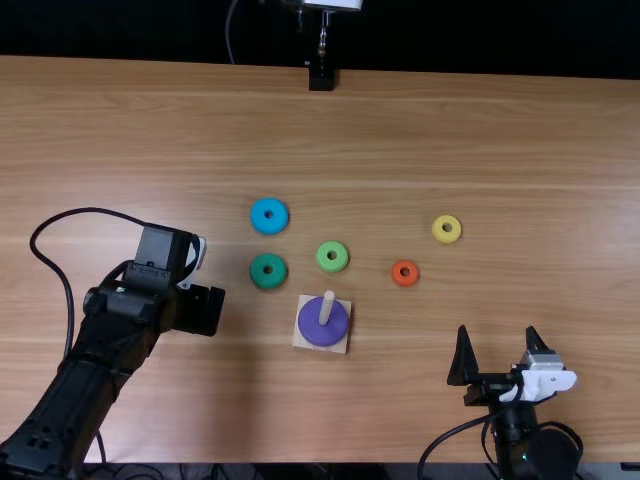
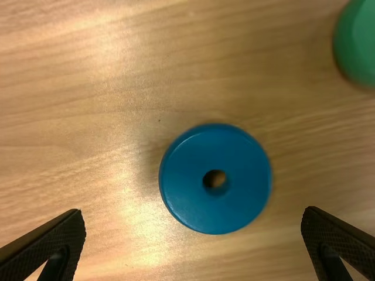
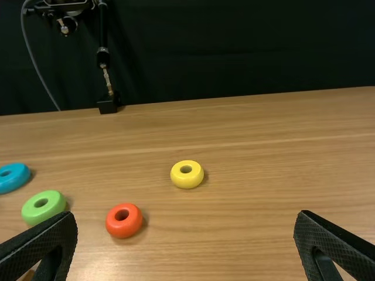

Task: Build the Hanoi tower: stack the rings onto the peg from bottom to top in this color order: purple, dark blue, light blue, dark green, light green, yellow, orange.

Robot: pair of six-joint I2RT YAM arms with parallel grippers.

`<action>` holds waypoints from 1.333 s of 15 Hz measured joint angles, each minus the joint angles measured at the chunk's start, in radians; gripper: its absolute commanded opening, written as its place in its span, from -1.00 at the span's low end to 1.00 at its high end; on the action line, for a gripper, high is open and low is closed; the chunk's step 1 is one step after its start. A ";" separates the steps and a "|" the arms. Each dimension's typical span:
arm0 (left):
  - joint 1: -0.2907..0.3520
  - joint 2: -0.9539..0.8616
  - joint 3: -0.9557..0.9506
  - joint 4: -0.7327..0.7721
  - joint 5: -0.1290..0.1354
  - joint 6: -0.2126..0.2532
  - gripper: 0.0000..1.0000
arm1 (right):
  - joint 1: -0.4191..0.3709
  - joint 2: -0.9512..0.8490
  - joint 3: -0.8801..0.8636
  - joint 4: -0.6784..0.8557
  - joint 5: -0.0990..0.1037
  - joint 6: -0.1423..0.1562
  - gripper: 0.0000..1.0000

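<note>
- The peg (image 1: 327, 305) rises from its square base (image 1: 342, 346), near side of the loose rings and about midway across the table, so rings can come to it from either side.
- The purple ring (image 1: 318, 328) sits around the peg, low down. It is first in the order, so it serves as the floor of the tower.
- The dark blue ring (image 2: 187, 193), as I judge its shade, lies flat on the table (image 1: 500, 150), left of the dark green ring (image 1: 259, 279). It should be the next one wanted.
- The left gripper (image 2: 194, 210) is spread wide above that ring and grasps nothing. The fingers stand on opposite sides of it, presumably so that closing will pinch it by its rim and leave the hole free for the peg. Closing off-centre could nudge it aside.
- The light blue ring (image 1: 259, 221) lies just beyond the dark green one, on the far side. Both lie apart from the peg, leaving room to grip each in turn.
- The light green ring (image 1: 323, 264) is to the right of the dark green one, beyond the base; it belongs fifth.
- The orange ring (image 1: 396, 279) and, farther right and farther off, the yellow ring (image 1: 439, 237) lie loose because they cap the tower last.
- The right gripper (image 1: 498, 329) is parted and empty at the near right, clear of the peg; that probably keeps it out of the left arm's way.
</note>
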 measured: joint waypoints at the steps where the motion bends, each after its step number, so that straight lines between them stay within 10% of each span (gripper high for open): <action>1: -0.002 0.018 0.000 0.007 -0.005 0.005 1.00 | 0.000 0.000 0.000 0.000 0.000 0.000 1.00; 20: -0.053 0.165 0.000 0.076 -0.011 0.013 1.00 | 0.000 0.000 0.000 0.000 0.000 -0.001 1.00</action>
